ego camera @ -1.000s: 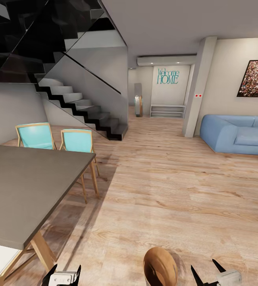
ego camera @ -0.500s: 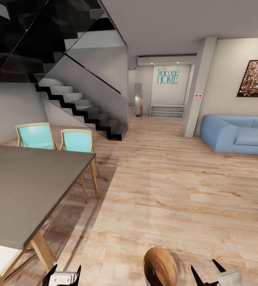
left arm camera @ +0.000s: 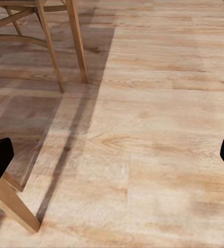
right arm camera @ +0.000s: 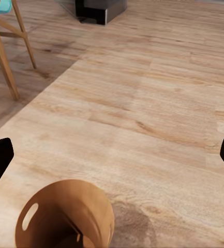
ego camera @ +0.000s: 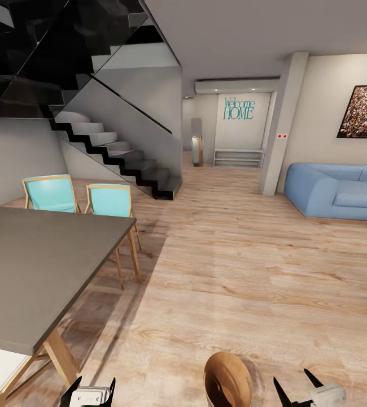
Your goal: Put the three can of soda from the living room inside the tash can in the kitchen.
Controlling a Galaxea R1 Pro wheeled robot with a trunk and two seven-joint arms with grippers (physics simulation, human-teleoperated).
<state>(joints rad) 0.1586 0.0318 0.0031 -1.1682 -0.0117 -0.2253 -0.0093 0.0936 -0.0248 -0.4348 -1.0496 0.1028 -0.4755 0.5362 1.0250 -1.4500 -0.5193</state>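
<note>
Right pincer point(ego camera: 297, 392) open, "Welcome HOME" sign point(ego camera: 239, 108)

Left end effector point(ego camera: 87, 389) — black pointed fingers, pale grey ribbed body, right end effector point(ego camera: 297, 385) alike

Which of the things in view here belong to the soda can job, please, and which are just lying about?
Job: trash can, left gripper, right gripper, both open and empty.

Lying about: grey table, two turquoise chairs, blue sofa, staircase.
</note>
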